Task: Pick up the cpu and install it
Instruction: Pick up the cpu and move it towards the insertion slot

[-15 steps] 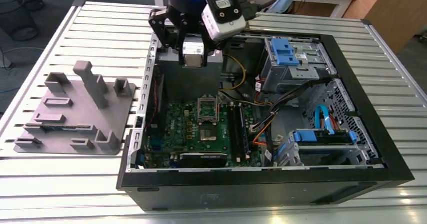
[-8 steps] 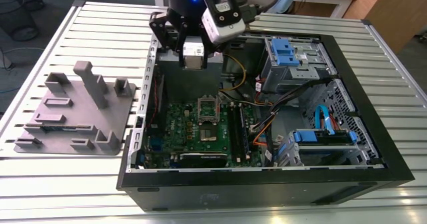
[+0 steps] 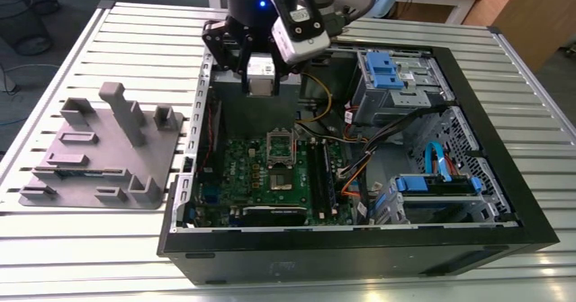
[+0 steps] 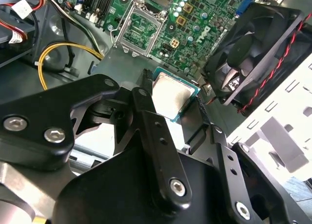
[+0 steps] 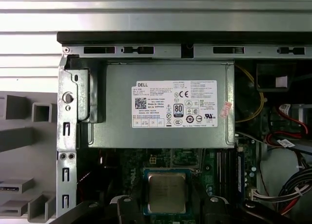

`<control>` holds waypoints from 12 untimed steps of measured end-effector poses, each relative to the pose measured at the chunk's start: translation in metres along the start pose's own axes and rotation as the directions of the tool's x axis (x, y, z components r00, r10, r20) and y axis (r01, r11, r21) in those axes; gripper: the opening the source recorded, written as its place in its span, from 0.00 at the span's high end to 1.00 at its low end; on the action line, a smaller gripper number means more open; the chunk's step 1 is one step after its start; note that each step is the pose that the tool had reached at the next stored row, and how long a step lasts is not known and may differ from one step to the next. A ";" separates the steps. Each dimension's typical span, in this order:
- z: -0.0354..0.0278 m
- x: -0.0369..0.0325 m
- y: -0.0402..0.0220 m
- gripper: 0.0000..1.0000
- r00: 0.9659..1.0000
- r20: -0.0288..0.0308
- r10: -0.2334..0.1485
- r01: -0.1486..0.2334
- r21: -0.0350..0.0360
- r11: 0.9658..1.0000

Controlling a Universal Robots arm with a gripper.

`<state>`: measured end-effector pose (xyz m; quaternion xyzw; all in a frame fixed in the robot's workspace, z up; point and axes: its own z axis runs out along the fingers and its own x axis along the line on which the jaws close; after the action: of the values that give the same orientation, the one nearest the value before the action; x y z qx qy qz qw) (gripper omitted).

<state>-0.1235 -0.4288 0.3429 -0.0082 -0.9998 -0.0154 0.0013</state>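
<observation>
In the exterior view the gripper (image 3: 260, 79) hangs over the far edge of the open computer case (image 3: 360, 255). In the second wrist view its fingers (image 4: 146, 100) clamp the cpu (image 4: 171, 95) by two opposite sides, off the motherboard (image 4: 204, 19). In the first wrist view the cpu (image 5: 166, 192) is just beside the power supply (image 5: 161, 107).

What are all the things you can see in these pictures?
table: one, silver slats, under everything.
computer case: one, black, open, on the table.
fixture plate: one, grey, beside the case on the exterior view's left.
motherboard: one, green, inside the case.
cpu socket: one, silver frame, on the motherboard.
power supply: one, grey, inside the case.
fan: one, black, inside the case.
drive caddies: two, blue, inside the case.
cpu: one, silver top, between the gripper's fingers.
gripper: one, black, shut on the cpu over the case.
</observation>
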 end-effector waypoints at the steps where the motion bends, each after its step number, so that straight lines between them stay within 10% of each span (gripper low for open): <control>1: 0.0009 0.0000 0.0000 0.53 1.000 0.000 0.000 0.000 0.000 1.000; 12: 0.0033 0.0000 -0.0001 0.53 1.000 0.000 0.000 0.000 0.000 1.000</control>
<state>-0.1235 -0.4288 0.3396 -0.0082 -0.9998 -0.0154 0.0013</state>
